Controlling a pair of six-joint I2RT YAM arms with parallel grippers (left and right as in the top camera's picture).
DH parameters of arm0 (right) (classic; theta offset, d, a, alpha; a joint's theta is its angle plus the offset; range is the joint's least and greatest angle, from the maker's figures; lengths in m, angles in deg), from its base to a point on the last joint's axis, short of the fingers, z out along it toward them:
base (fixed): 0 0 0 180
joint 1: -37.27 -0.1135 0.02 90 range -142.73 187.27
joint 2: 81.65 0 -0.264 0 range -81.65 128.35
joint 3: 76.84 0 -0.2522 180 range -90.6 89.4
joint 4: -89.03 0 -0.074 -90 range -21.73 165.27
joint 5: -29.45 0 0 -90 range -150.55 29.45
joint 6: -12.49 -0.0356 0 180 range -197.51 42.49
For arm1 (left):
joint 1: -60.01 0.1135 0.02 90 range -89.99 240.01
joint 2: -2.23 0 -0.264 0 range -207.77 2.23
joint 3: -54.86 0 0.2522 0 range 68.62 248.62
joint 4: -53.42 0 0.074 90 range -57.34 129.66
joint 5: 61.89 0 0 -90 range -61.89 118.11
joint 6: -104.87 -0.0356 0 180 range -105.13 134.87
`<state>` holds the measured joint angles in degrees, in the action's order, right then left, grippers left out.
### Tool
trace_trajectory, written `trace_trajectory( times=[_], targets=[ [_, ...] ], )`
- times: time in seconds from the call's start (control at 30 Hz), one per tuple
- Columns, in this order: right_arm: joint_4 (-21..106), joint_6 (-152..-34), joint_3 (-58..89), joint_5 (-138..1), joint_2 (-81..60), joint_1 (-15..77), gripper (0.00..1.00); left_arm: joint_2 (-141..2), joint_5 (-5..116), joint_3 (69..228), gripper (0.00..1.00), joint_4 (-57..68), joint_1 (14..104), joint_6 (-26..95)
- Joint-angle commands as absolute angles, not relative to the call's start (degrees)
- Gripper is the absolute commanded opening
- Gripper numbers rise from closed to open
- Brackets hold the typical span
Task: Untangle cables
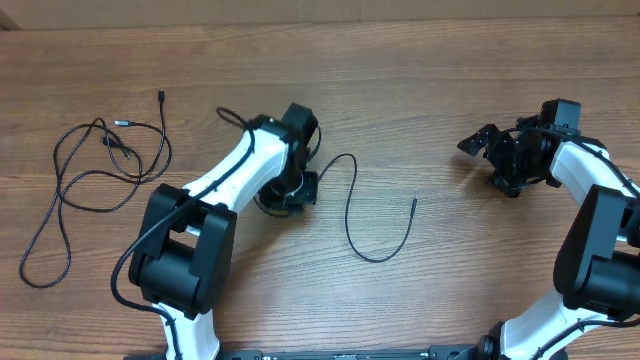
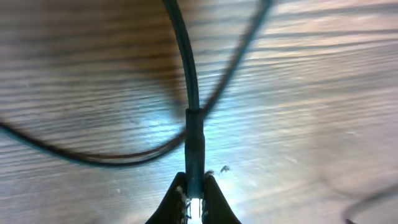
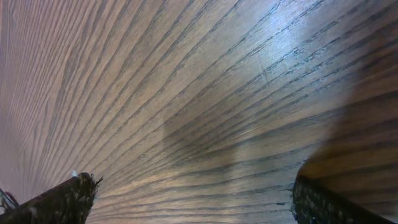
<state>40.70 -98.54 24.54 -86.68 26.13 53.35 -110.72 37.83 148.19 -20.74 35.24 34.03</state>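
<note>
A thin black cable (image 1: 350,215) lies in a loose curve at the table's middle, its free plug end pointing up at the right. My left gripper (image 1: 285,195) is shut on that cable's other plug end; the left wrist view shows the plug (image 2: 194,146) pinched between the fingertips (image 2: 194,190) just above the wood. A second black cable (image 1: 95,175) lies in loose loops at the far left, with small plugs near its top. My right gripper (image 1: 480,145) is open and empty at the right, over bare wood (image 3: 193,199).
The wooden table (image 1: 450,60) runs across the whole view. The thick black wires of the left arm (image 1: 180,215) run along its white links. The back edge of the table shows at the top.
</note>
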Motion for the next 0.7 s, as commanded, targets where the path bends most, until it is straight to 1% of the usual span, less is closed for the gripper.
trace_trajectory(
  times=[0.0, 0.17, 0.27, 0.5, 0.67],
  targets=[
    [40.7, -98.7, 25.2, -86.1, 26.8, 53.5, 1.00, -111.0, 41.7, 155.1, 0.04, -24.0, 34.7, 27.5],
    [40.7, -98.7, 25.2, -86.1, 26.8, 53.5, 1.00, -110.9, 44.5, 162.5, 0.04, -28.7, 34.5, 23.9],
    [40.7, -98.7, 25.2, -86.1, 26.8, 53.5, 1.00, -110.9, 46.4, 164.2, 0.04, -29.9, 33.6, 21.2],
    [40.7, -98.7, 25.2, -86.1, 26.8, 53.5, 1.00, -110.9, 41.9, 164.2, 0.04, -34.3, 28.7, 18.7],
    [40.7, -98.7, 25.2, -86.1, 26.8, 53.5, 1.00, -110.9, 41.6, 163.2, 0.04, -38.8, 24.7, 18.8]
  ],
)
